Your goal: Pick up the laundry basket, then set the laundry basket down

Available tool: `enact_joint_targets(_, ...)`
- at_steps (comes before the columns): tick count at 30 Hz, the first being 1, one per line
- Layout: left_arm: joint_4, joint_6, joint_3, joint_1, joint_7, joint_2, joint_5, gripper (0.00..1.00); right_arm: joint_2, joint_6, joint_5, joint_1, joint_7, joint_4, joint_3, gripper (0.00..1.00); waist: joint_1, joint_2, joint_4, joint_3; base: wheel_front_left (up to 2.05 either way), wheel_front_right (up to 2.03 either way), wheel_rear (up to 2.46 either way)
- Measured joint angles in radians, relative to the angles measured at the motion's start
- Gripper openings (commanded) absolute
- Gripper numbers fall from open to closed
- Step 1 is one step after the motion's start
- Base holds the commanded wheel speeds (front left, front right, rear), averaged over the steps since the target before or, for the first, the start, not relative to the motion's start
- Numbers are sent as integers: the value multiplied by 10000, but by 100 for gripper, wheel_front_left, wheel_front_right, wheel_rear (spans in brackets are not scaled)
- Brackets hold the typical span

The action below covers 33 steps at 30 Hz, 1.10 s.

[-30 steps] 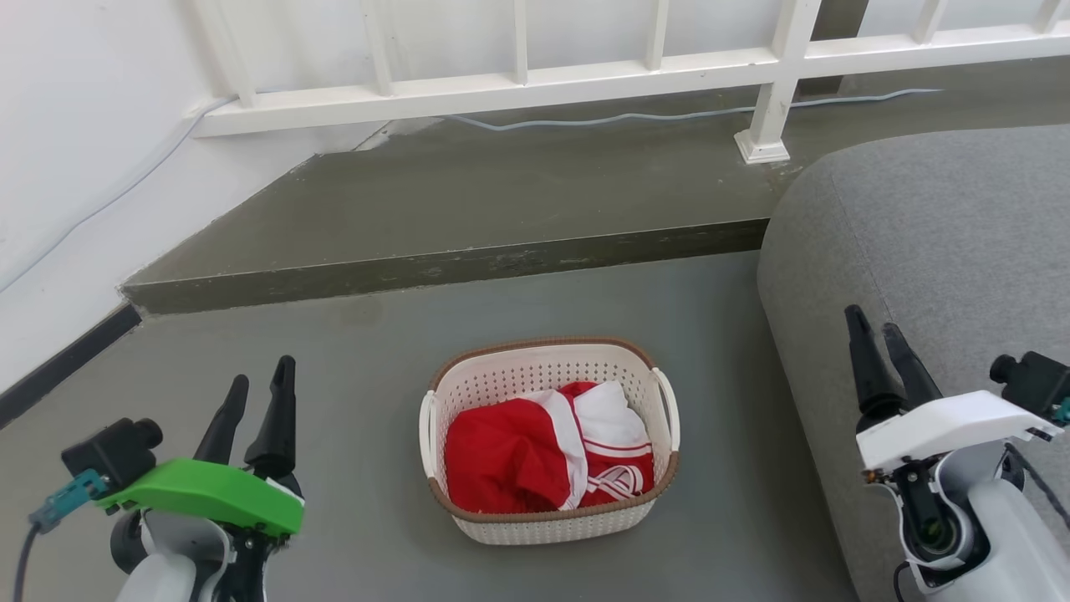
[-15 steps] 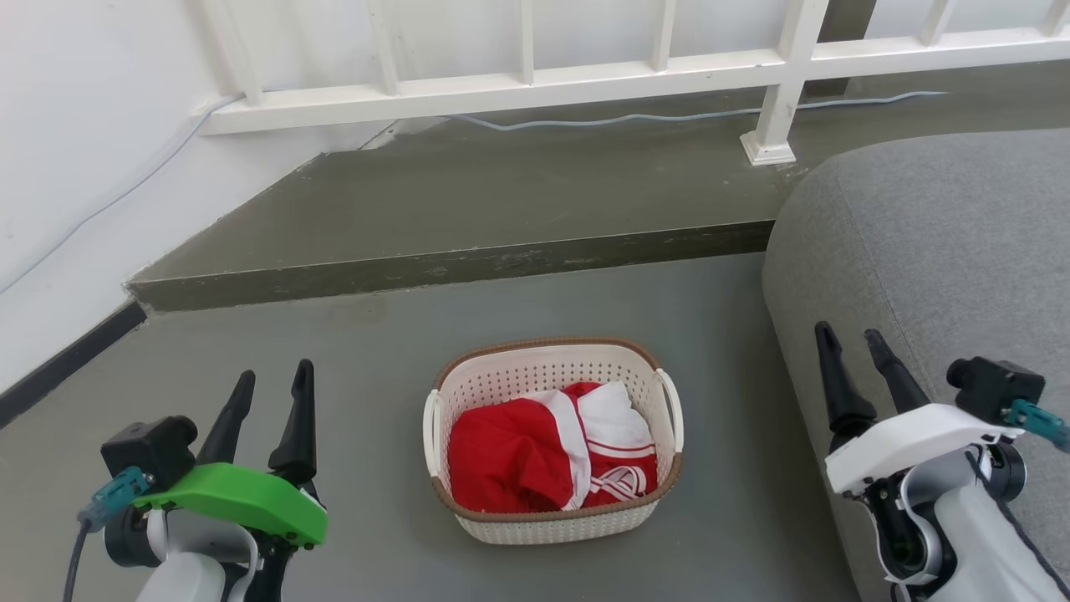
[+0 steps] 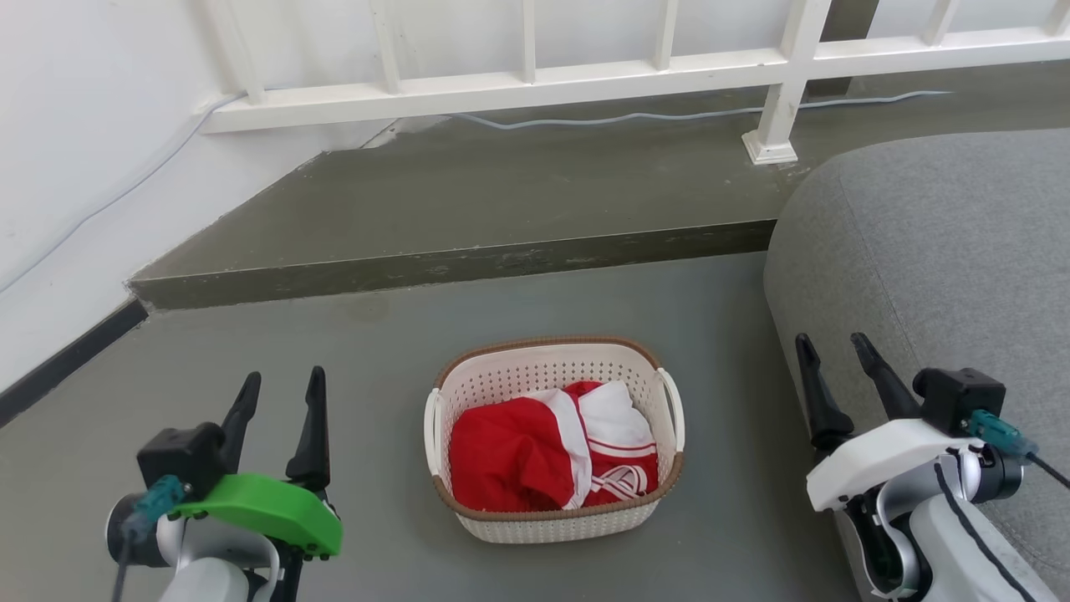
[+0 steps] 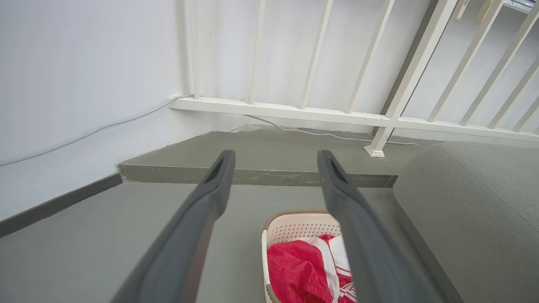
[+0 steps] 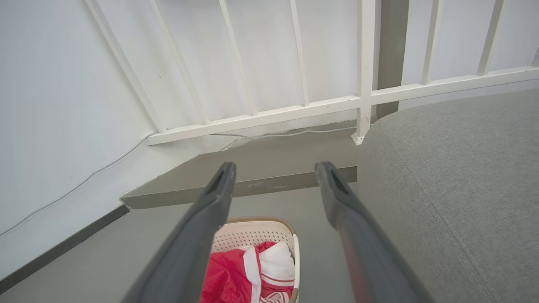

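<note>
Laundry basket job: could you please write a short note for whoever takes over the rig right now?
Left tool: open, empty, to the basket's left.
Right tool: open, empty, to the basket's right, near the grey sofa.
Laundry basket: on the floor between the tools, with red-and-white clothes inside; nothing touches it.
Done: nothing yet.
Left: grip, lift, set down.

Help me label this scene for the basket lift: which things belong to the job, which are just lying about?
Job: laundry basket, red-and-white clothes inside it, left gripper, right gripper (both open, apart from it).
Lying about: grey sofa, white railing, cable, raised step.
</note>
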Motion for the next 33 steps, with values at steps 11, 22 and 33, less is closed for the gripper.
enact_joint_targets(11, 211, 242, -270, 2, -326, -10, 1093, 100, 17, -307, -1147, 0, -343, 109, 92, 100, 0, 0, 32, 14, 0, 0, 0)
enact_joint_targets(22, 374, 328, -272, 10, -420, -109, 1419, 100, 138, -353, -1524, 1, -447, 176, -52, 100, 0, 0, 25, 12, 0, 0, 0)
enact_joint_targets(33, 506, 339, -173, 11, -420, -159, 1417, 100, 169, -416, -1526, 3, -447, 226, -194, 100, 0, 0, 20, 19, 0, 0, 0)
